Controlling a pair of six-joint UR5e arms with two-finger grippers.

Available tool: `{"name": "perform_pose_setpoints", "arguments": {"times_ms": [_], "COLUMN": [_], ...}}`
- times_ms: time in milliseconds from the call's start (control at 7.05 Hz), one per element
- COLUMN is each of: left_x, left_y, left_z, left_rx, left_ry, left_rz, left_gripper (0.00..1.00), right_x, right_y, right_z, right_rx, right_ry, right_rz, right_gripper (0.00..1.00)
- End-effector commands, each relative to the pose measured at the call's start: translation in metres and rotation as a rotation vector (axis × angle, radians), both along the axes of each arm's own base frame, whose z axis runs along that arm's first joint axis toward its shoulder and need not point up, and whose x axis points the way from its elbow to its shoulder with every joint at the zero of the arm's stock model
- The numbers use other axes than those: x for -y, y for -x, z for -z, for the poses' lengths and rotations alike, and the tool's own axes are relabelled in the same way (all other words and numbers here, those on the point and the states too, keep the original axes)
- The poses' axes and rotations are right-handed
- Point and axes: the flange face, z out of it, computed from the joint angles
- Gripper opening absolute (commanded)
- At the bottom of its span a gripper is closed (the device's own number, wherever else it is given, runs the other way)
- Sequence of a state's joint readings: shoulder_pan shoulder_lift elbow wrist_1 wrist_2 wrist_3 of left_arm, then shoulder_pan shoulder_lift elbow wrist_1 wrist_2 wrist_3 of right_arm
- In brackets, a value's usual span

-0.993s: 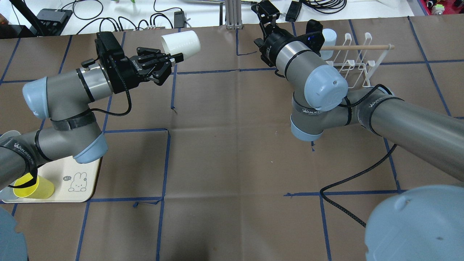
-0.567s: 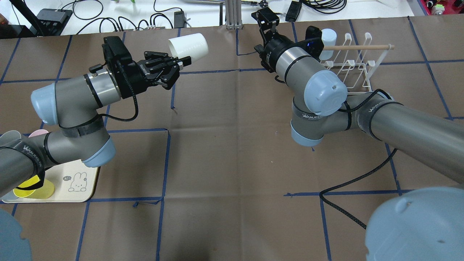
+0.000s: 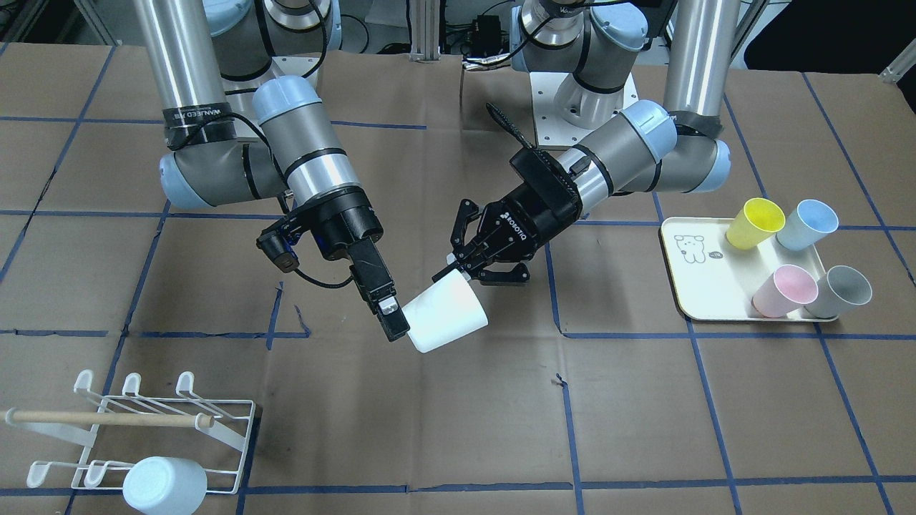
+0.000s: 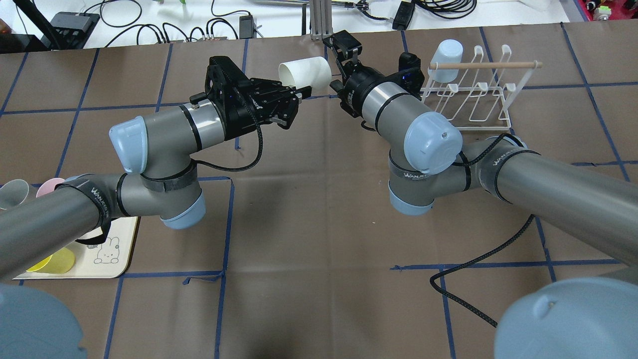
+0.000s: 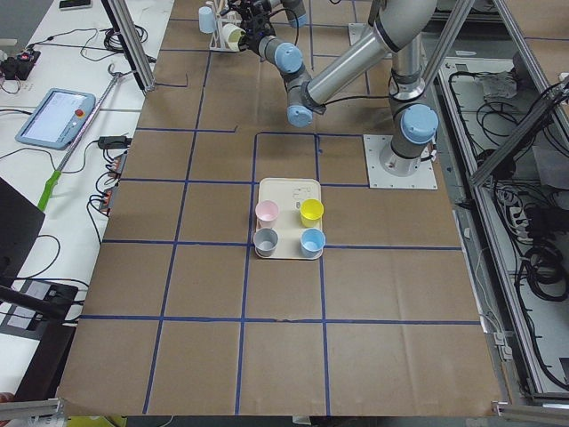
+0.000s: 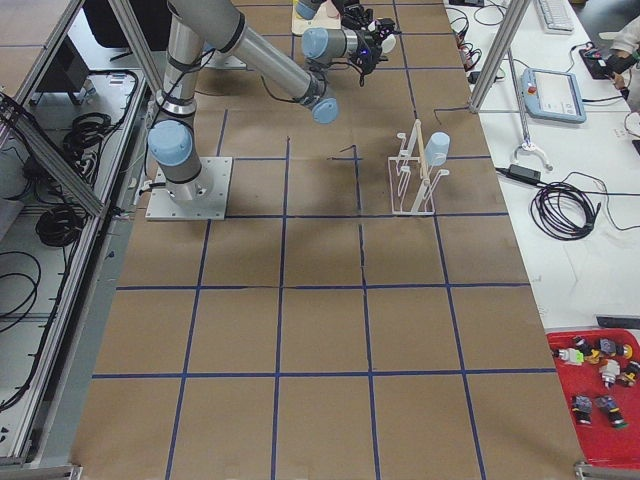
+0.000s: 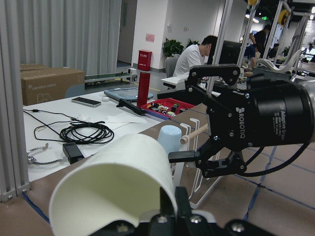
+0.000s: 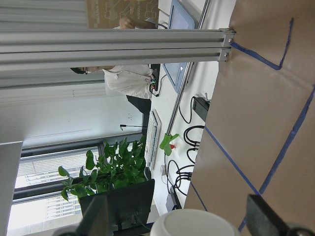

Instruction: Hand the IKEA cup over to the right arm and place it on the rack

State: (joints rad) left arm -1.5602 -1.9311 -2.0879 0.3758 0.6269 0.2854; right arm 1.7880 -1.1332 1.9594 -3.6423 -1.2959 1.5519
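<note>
Half done: my left claw [image 4: 305,90] is pinching the cup [image 4: 305,74] at twelve o'clock; my right claw [image 8: 181,216] is hovering spread at its base; the rack [image 4: 478,89] is waiting.

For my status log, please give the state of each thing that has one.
white cup: in the air, on its side.
left gripper: shut on the white cup.
right gripper: open, the cup's base between its fingers.
pale blue cup: upside down on the rack.
yellow cup, blue cup, pink cup, grey cup: upright on the tray.
</note>
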Motion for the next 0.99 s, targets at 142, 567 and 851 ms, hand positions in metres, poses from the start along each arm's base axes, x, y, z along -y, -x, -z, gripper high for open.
{"name": "perform_pose_setpoints", "arguments": {"times_ms": [142,567,851], "left_x": [0.001,0.001,0.001], "left_y": [-0.004,-0.003,-0.003], "left_z": [-0.002,-0.002,-0.003], "left_rx": [-0.018,-0.025,-0.031], "left_ry": [-0.001,-0.009,-0.011], "left_rz": [-0.016,-0.018,-0.023], "left_gripper": [0.09,0.09,0.09], "right_x": [-0.001,-0.003,-0.004], "right_y": [-0.001,-0.007,-0.014], "right_z": [0.005,0.002,-0.001], "right_rx": [0.002,0.010,0.013], "right_ry": [-0.012,-0.007,0.002], "right_rz": [-0.004,-0.012,-0.024], "right_gripper": [0.99,0.99,0.99]}}
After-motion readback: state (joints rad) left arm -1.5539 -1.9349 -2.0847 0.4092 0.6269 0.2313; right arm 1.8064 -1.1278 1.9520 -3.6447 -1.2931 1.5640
